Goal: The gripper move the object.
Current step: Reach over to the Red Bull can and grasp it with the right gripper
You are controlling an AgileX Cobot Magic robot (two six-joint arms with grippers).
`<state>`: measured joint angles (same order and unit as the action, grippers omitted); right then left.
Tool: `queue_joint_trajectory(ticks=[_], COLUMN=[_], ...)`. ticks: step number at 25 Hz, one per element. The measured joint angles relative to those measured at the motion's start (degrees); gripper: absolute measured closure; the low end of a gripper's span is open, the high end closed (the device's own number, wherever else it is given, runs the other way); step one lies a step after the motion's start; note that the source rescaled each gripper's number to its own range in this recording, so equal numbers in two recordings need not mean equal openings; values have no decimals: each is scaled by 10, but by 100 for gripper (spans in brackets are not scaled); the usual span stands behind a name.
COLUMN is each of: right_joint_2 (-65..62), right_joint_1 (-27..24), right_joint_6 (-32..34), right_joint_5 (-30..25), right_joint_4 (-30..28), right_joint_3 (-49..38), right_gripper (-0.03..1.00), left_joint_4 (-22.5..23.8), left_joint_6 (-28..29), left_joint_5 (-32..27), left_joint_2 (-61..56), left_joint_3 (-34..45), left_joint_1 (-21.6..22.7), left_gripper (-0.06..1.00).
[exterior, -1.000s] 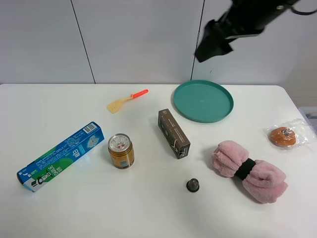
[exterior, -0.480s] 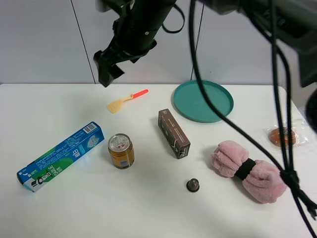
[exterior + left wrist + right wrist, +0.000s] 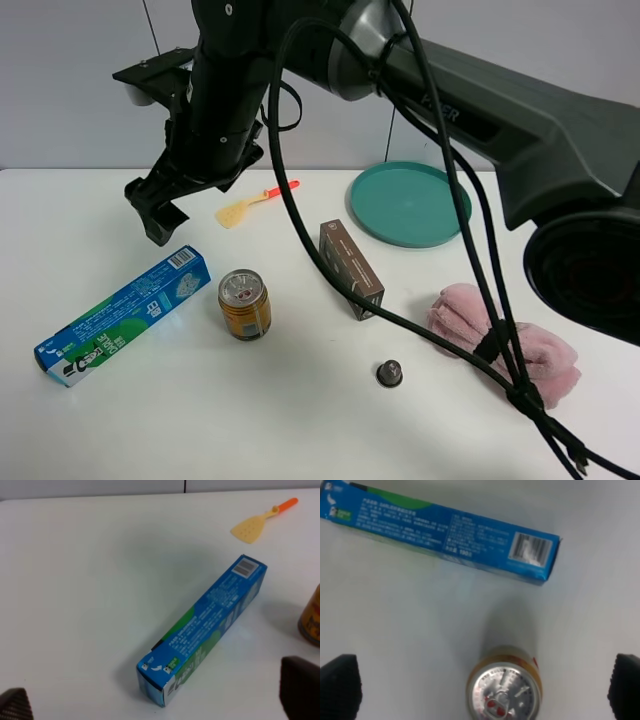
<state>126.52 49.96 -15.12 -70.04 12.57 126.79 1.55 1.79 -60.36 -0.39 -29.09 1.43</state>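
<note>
Looks like the approach: the gripper (image 3: pixel 160 218) hovers upper left, jaws spread wide and empty. The can (image 3: pixel 244 305) stands untouched left of centre. Next, lower around it and close.

The right arm (image 3: pixel 520 110) is wearing a dark grey-black shell, a silver joint (image 3: pixel 365 30) gleaming above the teal plate (image 3: pixel 400 215), black cables (image 3: pixel 519 392) trailing off it, a black gripper (image 3: pixel 155 215) capping it.

The scene was lit brightly and evenly; a soft shadow was cast beside the can (image 3: pixel 504 690); wrist views were slightly blurred.
</note>
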Motion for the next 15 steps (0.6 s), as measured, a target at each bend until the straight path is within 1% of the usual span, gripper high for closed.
queue_joint_trajectory(ticks=[3, 6, 15], right_joint_2=[0, 0, 0], right_joint_1=[0, 1, 6], right_joint_6=[22, 36, 40], right_joint_5=[0, 1, 1], right_joint_4=[-23, -29, -32], right_joint_3=[0, -10, -113], right_gripper=[-3, -3, -3], left_joint_4=[0, 0, 0], left_joint_6=[0, 0, 0], left_joint_5=[0, 0, 0], left_joint_2=[0, 0, 0], left_joint_3=[0, 0, 0], left_joint_1=[0, 0, 0], left_gripper=[-6, -6, -6])
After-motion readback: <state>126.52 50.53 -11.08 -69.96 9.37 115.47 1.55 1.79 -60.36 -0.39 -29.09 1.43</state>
